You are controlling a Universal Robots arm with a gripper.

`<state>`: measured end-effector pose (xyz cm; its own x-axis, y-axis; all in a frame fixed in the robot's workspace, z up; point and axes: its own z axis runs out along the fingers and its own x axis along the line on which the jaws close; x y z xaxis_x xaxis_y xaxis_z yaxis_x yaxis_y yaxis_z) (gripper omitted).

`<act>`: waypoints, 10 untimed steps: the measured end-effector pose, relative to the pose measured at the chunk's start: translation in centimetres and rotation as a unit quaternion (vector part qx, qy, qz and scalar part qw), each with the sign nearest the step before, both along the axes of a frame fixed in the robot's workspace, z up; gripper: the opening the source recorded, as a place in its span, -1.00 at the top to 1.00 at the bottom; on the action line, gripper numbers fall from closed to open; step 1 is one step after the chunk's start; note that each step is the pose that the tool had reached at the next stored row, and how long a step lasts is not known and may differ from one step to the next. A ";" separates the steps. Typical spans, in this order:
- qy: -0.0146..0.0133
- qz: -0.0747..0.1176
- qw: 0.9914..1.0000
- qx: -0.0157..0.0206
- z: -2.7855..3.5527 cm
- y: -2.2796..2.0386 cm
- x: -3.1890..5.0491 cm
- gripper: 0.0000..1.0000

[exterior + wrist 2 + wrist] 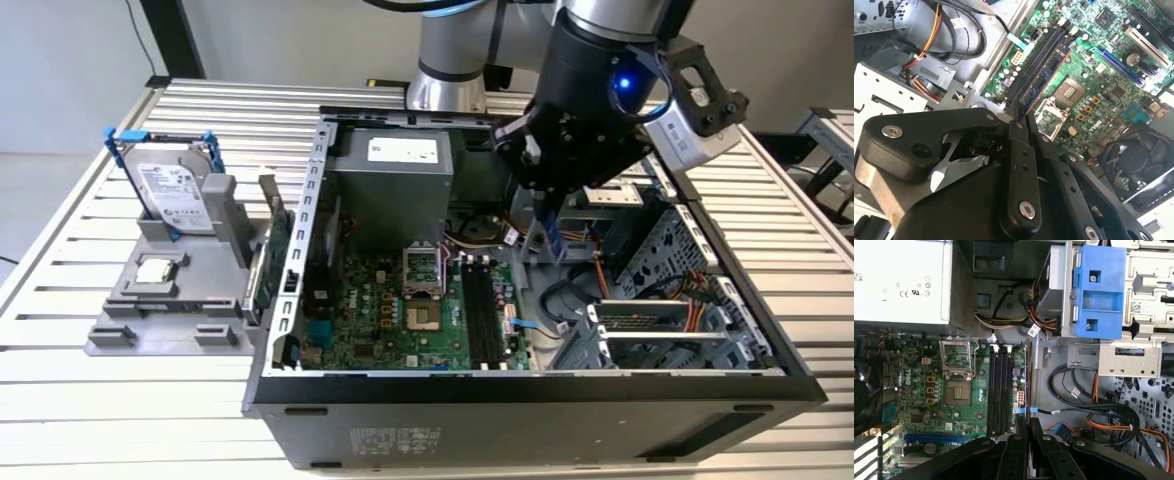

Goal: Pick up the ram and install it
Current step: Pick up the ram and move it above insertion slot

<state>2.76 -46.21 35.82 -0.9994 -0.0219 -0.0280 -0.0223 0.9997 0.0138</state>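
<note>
Hand (1021,116) is clamped shut on the ram (1046,75), no gap that I can see, and the dark stick sticks straight out past the tips. So pickup looks done and we're in the install part, with the stick being carried over the open case rather than seated. That's my read, since nothing shows it sitting in a slot. Just beyond the stick are the slots (999,390), and the ram runs pretty much in line with them. In the first wrist view it seems to sit a bit off to the cable side of them, though. Could be camera angle, can't tell how high it's hanging either. Seating it would call for getting the edge squarely over one slot, lengthwise and sideways, and a straight push with no twist, because those slots are narrow. Further out on the board (929,410) is the socket (958,392), and on the other side of the ram are the cables (1094,410), near enough to watch. Farthest off, outside the case (534,390), a drive (174,190) stands on the bench (120,410), well apart from the hand.
</note>
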 end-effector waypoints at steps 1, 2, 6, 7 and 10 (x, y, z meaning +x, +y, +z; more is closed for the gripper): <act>0.000 0.000 1.000 0.000 -0.11 0.00 0.00 1.00; 0.000 0.000 1.000 -0.001 -0.21 0.00 0.00 1.00; 0.000 0.000 1.000 -0.002 -0.61 0.01 0.00 1.00; 0.000 0.000 1.000 -0.003 -0.71 0.00 0.00 1.00; 0.000 0.000 1.000 -0.004 -0.98 0.01 0.00 1.00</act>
